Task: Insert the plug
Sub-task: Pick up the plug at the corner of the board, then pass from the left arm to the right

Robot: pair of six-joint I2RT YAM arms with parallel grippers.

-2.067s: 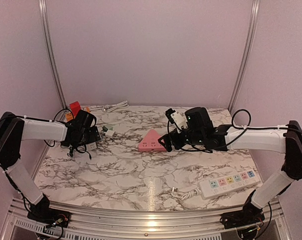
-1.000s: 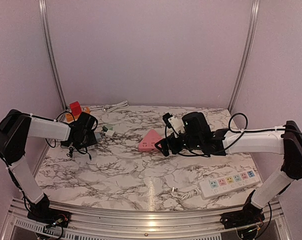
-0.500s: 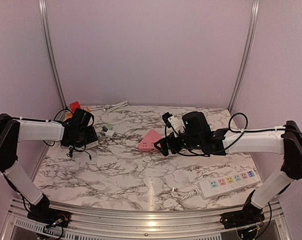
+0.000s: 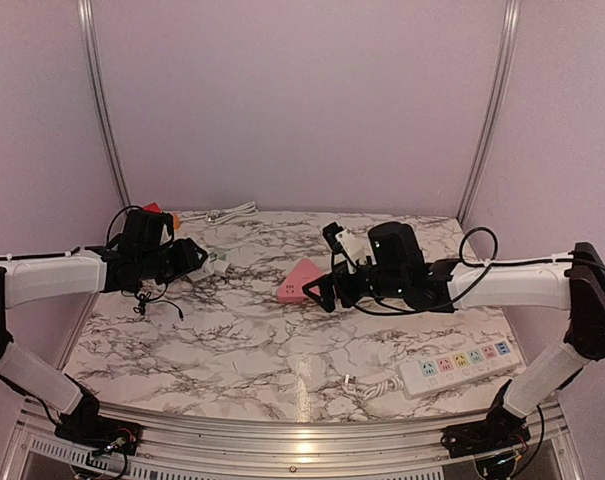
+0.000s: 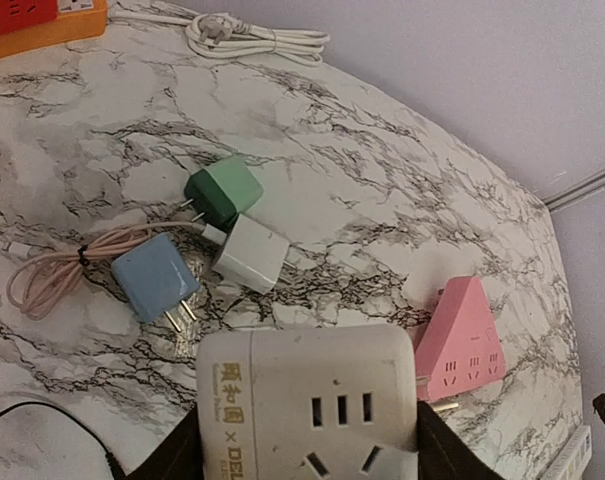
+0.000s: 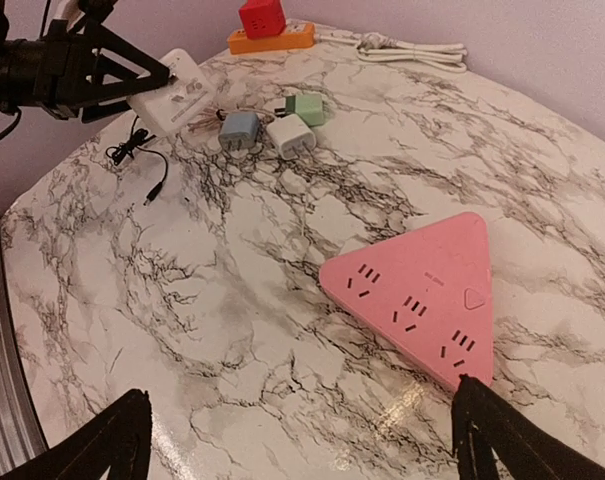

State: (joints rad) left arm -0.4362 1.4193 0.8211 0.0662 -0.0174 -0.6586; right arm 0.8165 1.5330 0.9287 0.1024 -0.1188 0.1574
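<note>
Left pincer [image 5: 307, 452] clamps white socket block [image 5: 307, 405], well left of pink triangular socket [image 6: 422, 295]. Right pincer [image 6: 302, 440] spread wide, empty, just beside pink socket's near edge. Green plug [image 5: 224, 192], white plug [image 5: 250, 252], blue plug [image 5: 154, 282] lie clustered on surface [image 4: 232, 340] between block and pink socket. White power strip [image 4: 462, 365] well right of it.

The desk [image 4: 232, 340] is showing white marble veined black — the triangular socket [image 6: 422, 295] is showing pink, the socket block [image 5: 312, 400] cream, plus a green adapter [image 5: 225, 193], white adapter [image 5: 250, 254] and blue adapter [image 5: 154, 283].
</note>
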